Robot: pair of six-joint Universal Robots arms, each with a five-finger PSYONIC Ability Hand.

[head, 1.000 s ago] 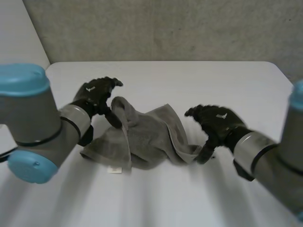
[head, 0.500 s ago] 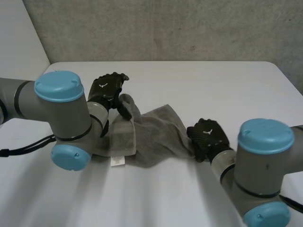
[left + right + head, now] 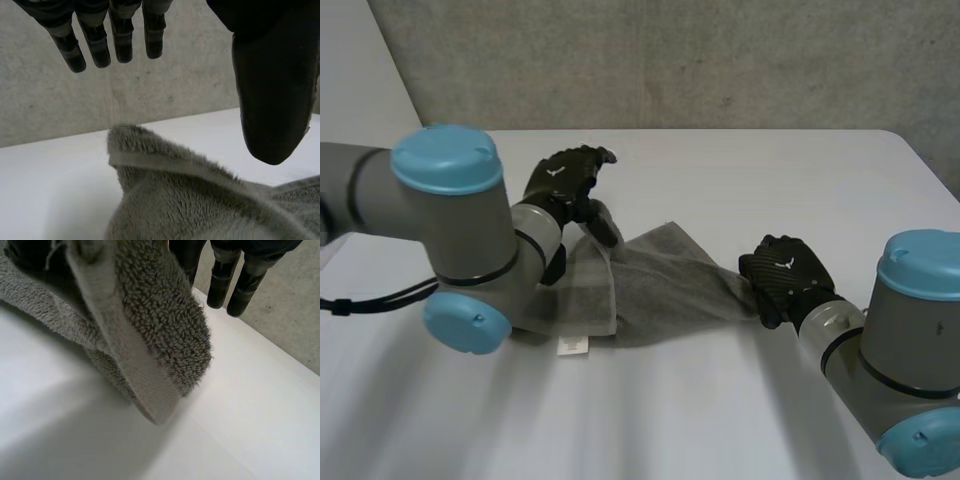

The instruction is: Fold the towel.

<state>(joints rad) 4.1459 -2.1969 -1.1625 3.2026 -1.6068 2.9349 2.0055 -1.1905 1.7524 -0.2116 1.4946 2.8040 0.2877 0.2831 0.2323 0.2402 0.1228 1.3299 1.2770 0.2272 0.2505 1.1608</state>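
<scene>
A grey towel [image 3: 660, 290] lies rumpled and drawn out sideways on the white table [image 3: 770, 180]. My right hand [image 3: 785, 275] is shut on its right corner. In the right wrist view that hemmed corner of the towel [image 3: 160, 330] is pinched in the hand and hangs just above the table, beside the fingers [image 3: 220, 280]. My left hand [image 3: 565, 180] hovers open over the towel's raised left corner. In the left wrist view the straight fingers [image 3: 95, 45] and the thumb [image 3: 272, 100] stand apart above that peak of the towel [image 3: 190, 200], not touching it.
A small white label [image 3: 572, 345] sticks out from the towel's near edge. My left arm's elbow [image 3: 460, 250] hangs over the table's left part and my right arm [image 3: 910, 340] over its near right. A grey wall [image 3: 720, 60] stands behind the table's far edge.
My right hand has shut on the towel's right corner and drawn it to the right, stretching the towel out. My left hand has shifted slightly right and away, still open.
</scene>
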